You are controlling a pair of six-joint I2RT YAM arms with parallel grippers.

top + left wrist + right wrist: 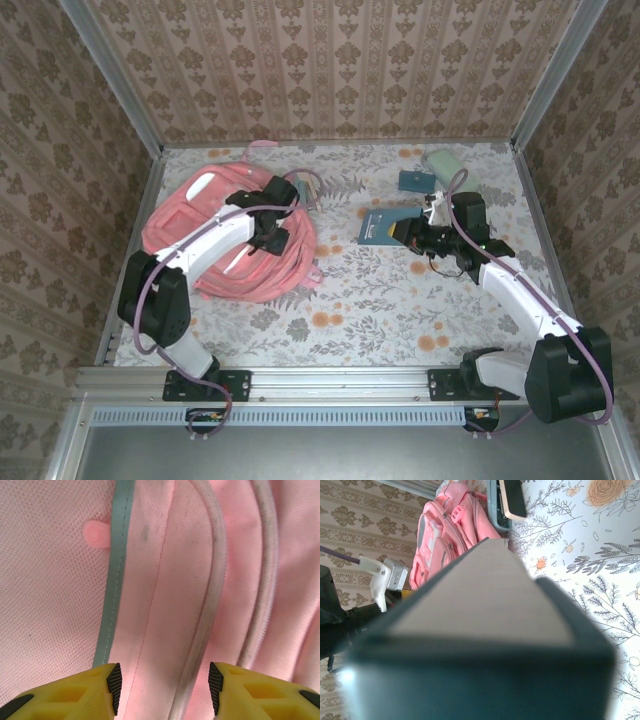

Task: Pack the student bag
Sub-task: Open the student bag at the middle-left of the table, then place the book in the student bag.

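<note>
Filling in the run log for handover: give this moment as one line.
left end effector: open over student bag | right end effector: shut on blue book

A robot test booth dressed as a home: patterned wallpaper [330, 60] held in metal posts [112, 75], a flowered tablecloth [370, 300], the left arm [215, 238] and right arm [515, 290] bolted to an aluminium rail [340, 382].

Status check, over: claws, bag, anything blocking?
Left claw open, straddling a fold of the student bag. Right claw shut on blue book, right of bag. Left arm stretched across bag.
</note>
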